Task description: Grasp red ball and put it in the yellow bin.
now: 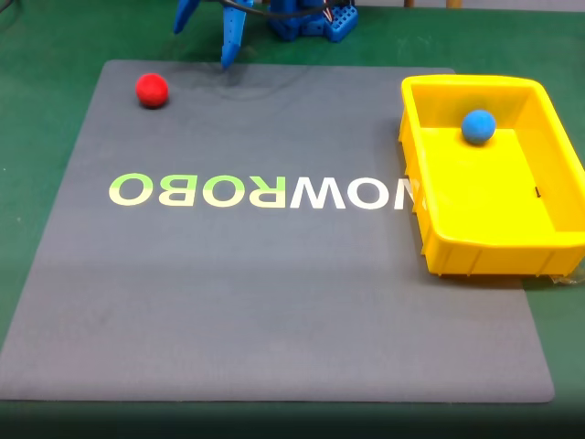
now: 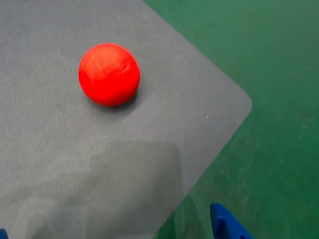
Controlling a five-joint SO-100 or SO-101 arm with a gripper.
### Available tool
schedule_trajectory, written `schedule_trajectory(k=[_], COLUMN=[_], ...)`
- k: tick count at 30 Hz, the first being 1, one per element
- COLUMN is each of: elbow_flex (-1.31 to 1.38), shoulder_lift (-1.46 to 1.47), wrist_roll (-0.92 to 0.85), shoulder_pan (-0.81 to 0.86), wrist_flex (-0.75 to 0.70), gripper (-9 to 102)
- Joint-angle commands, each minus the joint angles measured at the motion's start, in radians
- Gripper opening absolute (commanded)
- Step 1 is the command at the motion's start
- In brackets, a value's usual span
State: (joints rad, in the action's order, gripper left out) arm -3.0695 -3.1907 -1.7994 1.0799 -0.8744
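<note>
— Resting near the far left corner of the grey mat [image 1: 274, 302] in the fixed view, the red ball [image 1: 152, 91] lies alone; the wrist view shows it [image 2: 109, 74] beside the mat's rounded corner.

— And the tool [image 1: 208, 41]?

— It hangs released, blue fingers spread, just right of the ball, touching nothing. The yellow bin [image 1: 475, 251] on the mat's right edge holds a blue ball [image 1: 478, 126]. The table [image 1: 37, 110] is green.

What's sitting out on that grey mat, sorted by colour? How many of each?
Red: 1, the ball on the mat
Blue: 1, a ball lying in the bin
Yellow: 1, the bin
Total: 3 things
</note>
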Motion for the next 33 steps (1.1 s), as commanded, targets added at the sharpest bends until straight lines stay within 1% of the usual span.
schedule_trajectory(k=[1,8,12,21,33], elbow_flex=[-0.008,0.014,0.066,0.227,0.453], shoulder_lift=[0.071,0.318,0.466,0.738,1.023], wrist_roll=[-0.009,-0.017,-0.006,0.026,0.046], shoulder_pan=[-0.003,-0.009,-0.025,-0.054,-0.071], wrist_flex=[0.112,0.37,0.471,0.58,0.615], gripper=[45,45,45,45,44])
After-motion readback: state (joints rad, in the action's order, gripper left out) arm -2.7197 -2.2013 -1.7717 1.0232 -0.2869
